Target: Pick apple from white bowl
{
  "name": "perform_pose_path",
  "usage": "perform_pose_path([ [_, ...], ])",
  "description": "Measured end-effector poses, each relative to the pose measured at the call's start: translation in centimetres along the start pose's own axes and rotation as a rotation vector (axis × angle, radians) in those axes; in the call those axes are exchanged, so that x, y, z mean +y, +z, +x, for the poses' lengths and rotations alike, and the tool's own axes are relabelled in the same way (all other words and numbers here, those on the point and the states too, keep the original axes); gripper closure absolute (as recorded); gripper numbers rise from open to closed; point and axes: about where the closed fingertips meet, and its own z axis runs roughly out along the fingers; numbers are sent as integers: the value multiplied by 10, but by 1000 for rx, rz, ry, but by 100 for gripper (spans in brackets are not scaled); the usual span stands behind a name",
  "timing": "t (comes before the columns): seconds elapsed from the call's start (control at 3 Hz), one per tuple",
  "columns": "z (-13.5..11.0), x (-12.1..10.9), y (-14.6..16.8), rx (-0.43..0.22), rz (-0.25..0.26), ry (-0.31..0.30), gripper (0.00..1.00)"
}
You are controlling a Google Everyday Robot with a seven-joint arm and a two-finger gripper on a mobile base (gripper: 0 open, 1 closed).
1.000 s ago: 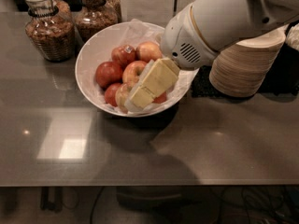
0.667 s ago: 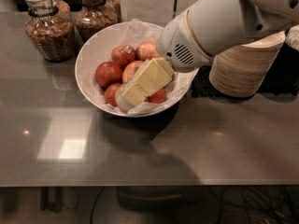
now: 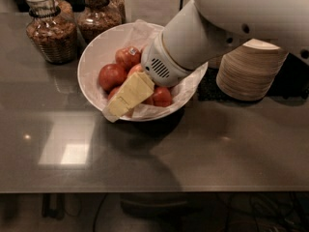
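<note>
The white bowl (image 3: 90, 52), lined with crinkled white paper, stands on the dark counter at centre left. It holds several red apples: one dark red (image 3: 111, 76), one with a small sticker (image 3: 128, 57), and one at the front right (image 3: 162, 96). The pale yellow-tan apple is hidden, probably behind the arm. My gripper (image 3: 123, 100) reaches down from the upper right into the bowl. Its yellowish tip lies over the bowl's front-left rim, next to the apples. The white wrist covers the bowl's right half.
Two glass jars of brown contents (image 3: 50, 30) (image 3: 99, 13) stand behind the bowl at the left. A stack of beige disposable bowls (image 3: 251, 69) stands at the right. The counter's front edge (image 3: 154, 190) runs across the lower part of the view.
The gripper has moved left and toward the bowl's front-left rim, and the arm now covers more of the bowl, including the pale apple. The apples look unmoved.
</note>
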Motion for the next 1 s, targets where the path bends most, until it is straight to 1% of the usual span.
perform_pose_path([
  [0.33, 3, 8, 26, 86, 79, 26, 0],
  [0.67, 10, 6, 30, 129, 192, 78, 0],
  [1.0, 25, -2, 30, 139, 256, 194, 0],
])
